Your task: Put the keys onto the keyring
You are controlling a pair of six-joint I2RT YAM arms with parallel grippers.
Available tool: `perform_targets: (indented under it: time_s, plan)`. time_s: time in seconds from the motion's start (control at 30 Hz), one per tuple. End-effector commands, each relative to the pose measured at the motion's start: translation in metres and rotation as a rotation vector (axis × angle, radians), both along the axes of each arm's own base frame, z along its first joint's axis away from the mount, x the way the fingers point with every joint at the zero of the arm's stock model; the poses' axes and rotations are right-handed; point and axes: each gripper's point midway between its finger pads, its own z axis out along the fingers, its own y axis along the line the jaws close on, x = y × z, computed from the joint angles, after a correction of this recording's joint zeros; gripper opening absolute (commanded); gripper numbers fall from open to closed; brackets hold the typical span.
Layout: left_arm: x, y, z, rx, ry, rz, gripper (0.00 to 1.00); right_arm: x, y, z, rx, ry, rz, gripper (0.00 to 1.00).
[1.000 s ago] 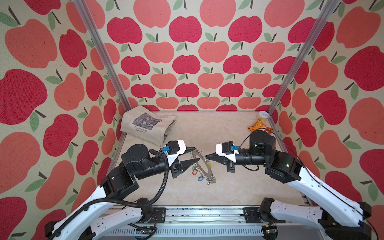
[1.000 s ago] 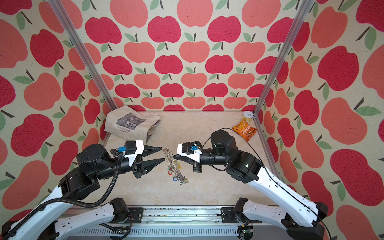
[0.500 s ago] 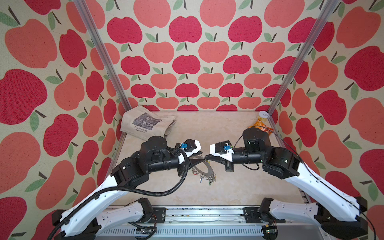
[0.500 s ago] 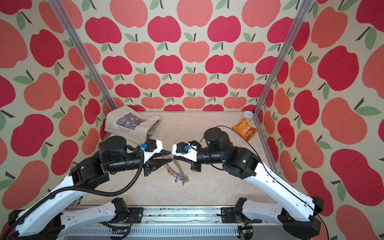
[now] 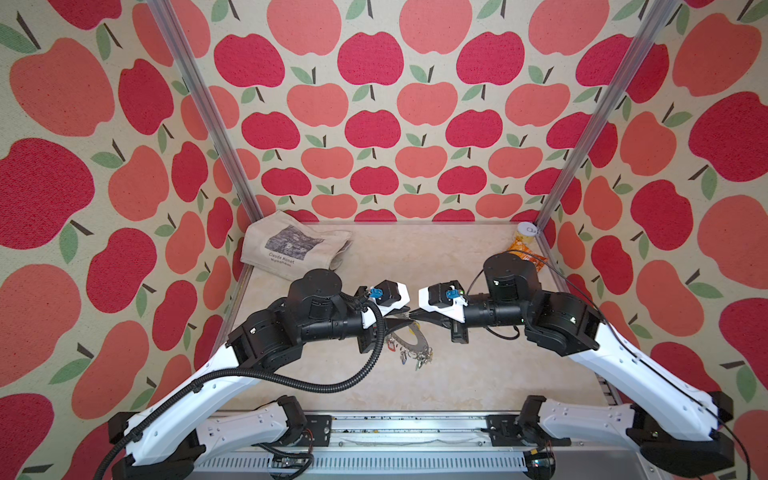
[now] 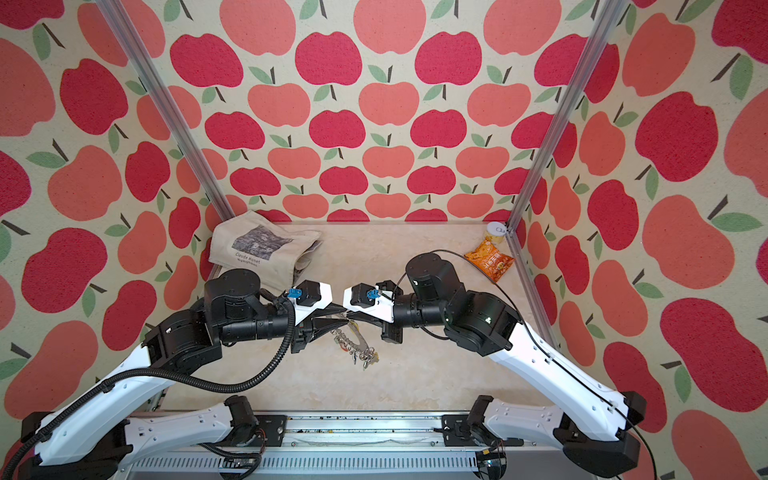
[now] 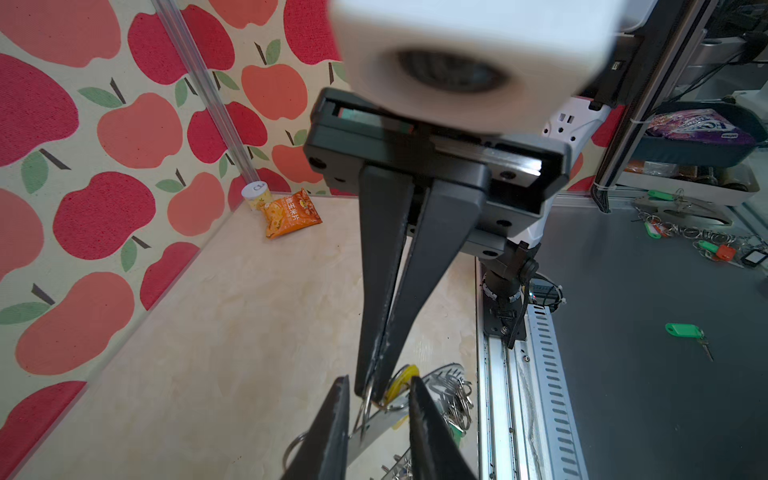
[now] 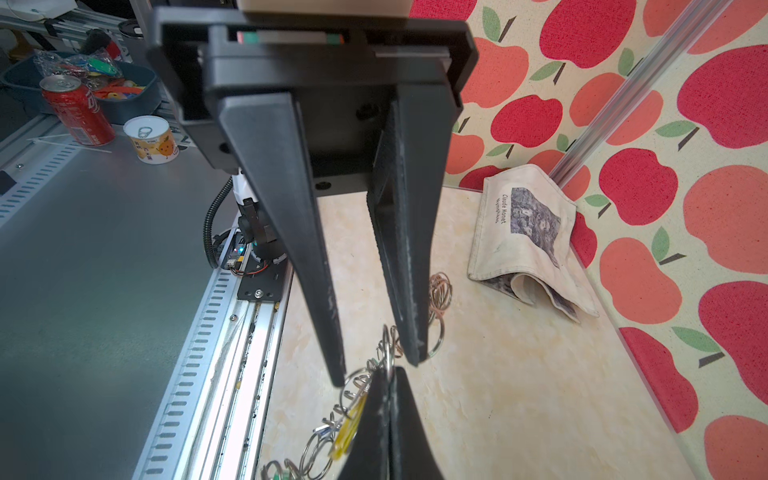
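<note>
The grey keyring (image 5: 411,341) stands tilted over the floor in both top views, with tagged keys (image 5: 419,362) hanging at its lower edge. My right gripper (image 8: 390,372) is shut on a wire loop (image 8: 388,353) at the keyring's rim. A yellow key tag (image 8: 348,424) hangs just beside that loop. My left gripper (image 7: 379,380) is open by a narrow gap. Its fingertips (image 8: 338,380) stand either side of the right gripper's (image 7: 369,395) tip and touch nothing that I can make out. The two grippers meet tip to tip at mid-floor (image 6: 348,316).
A folded cloth bag (image 5: 295,245) lies at the back left. An orange snack packet (image 6: 488,259) and a small can (image 6: 496,230) sit in the back right corner. The metal rail (image 5: 374,428) runs along the front edge. Outside the cell, a loose green-tagged key (image 7: 683,330) lies on a grey bench.
My left gripper has come in from the left to the right gripper's tip, and its jaws have narrowed. The right gripper has stayed shut, shifting only slightly.
</note>
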Motion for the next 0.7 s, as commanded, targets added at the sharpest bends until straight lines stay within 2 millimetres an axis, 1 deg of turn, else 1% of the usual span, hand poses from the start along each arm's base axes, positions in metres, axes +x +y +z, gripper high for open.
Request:
perform_targets:
  time_s: [0.0,0.17,0.33,0.43,0.67]
  plan:
    - [-0.0049,0.0026,0.0115,-0.01,-0.037,-0.015,0.25,-0.0057,-0.0006,0.0202,0.045,-0.042,0.023,0.0]
    - [-0.0068,0.0011,0.0138,-0.019,-0.043,-0.023,0.18,-0.0075,0.0,0.0186,0.039,-0.042,0.029,0.0]
    - [-0.0088,-0.0001,0.0127,-0.015,-0.036,-0.031,0.05,-0.0077,-0.0002,0.0183,0.036,-0.047,0.028,0.0]
    - [-0.0097,-0.0008,0.0114,-0.01,-0.032,-0.034,0.0,-0.0079,-0.0009,0.0199,0.039,-0.053,0.026,0.0]
    - [-0.0119,-0.0025,0.0104,-0.011,-0.037,-0.043,0.0,-0.0073,-0.0018,0.0233,0.05,-0.062,0.017,0.0]
